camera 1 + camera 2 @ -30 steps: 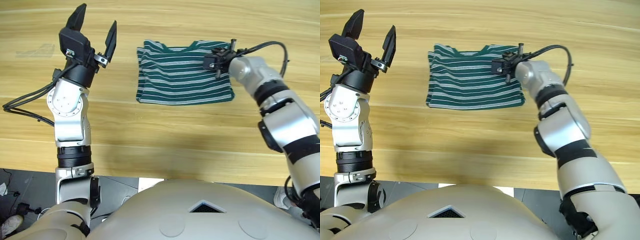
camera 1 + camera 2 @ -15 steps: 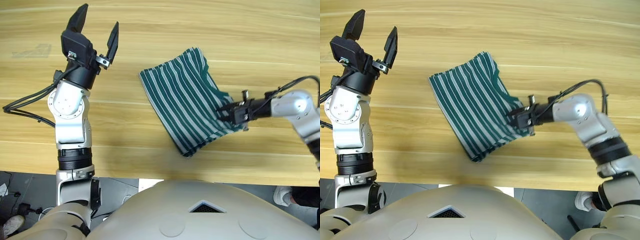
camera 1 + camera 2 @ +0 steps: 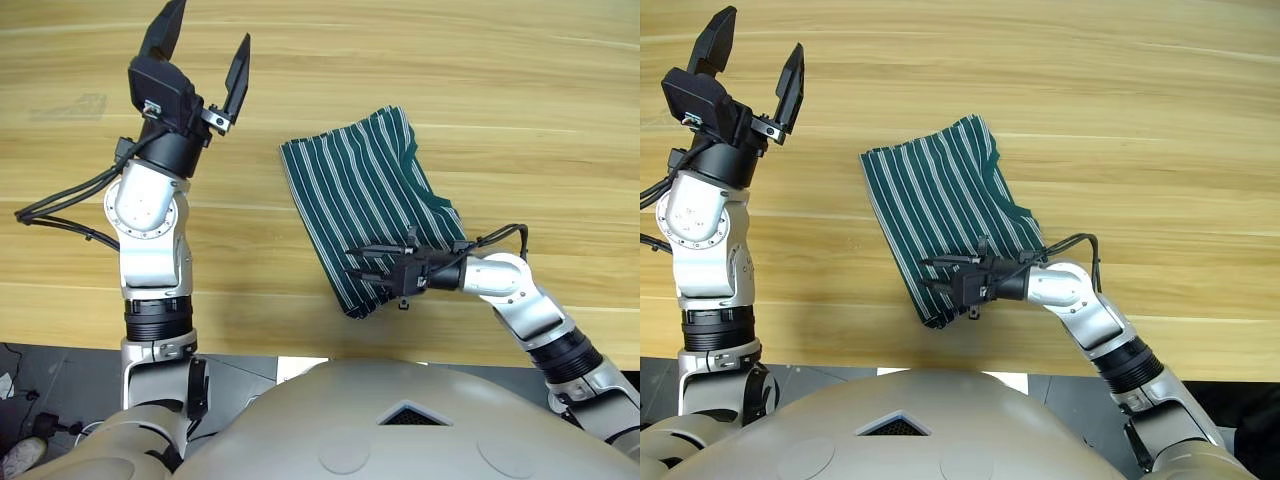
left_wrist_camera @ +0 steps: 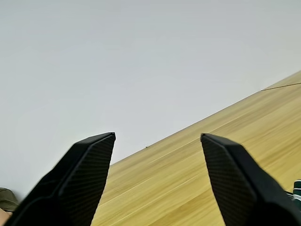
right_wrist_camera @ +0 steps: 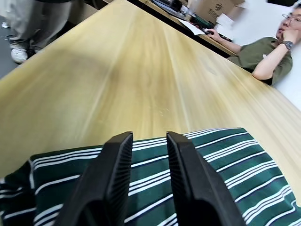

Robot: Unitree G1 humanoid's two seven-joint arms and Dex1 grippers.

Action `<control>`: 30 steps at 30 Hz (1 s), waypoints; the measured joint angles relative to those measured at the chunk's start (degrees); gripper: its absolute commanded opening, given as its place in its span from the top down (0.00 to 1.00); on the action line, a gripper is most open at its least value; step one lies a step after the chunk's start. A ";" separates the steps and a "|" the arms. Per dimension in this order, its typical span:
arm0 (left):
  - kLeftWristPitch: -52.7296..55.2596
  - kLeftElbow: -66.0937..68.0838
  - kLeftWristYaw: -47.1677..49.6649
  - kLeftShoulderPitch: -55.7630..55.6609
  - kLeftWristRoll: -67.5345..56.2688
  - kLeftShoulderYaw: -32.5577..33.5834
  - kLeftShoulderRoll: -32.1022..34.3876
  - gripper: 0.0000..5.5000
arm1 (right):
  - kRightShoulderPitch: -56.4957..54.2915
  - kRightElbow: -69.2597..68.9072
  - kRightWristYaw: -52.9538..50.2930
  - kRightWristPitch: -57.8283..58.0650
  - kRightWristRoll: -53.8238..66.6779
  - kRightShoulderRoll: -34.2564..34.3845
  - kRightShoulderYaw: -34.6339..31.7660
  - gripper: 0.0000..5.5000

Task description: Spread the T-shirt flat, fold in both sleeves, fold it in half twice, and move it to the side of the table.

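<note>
Green striped T-shirt (image 3: 370, 215) lies folded

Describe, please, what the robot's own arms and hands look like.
The left arm and right arm are silver-grey cylinders with black joint bands. The left hand and right hand are black, each with two flat tapered fingers. Black cables loop beside each wrist.

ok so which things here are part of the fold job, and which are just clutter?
Job: T-shirt, right gripper over its near end, left gripper raised, table.
Clutter: box and papers in the room behind.
</note>
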 measured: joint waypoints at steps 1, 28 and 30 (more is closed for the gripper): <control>-0.01 0.00 0.08 0.00 0.00 -0.05 -0.32 0.39 | 0.02 1.16 -0.42 -0.26 -0.46 0.65 -0.02 0.76; 2.17 -3.75 0.64 2.31 1.04 -2.62 -1.84 0.39 | -12.44 13.74 4.10 -6.51 -19.73 11.06 14.15 0.76; 2.17 -3.72 0.65 2.31 1.04 -2.66 -1.89 0.39 | -12.77 14.65 3.34 -7.11 -19.72 11.08 14.10 0.76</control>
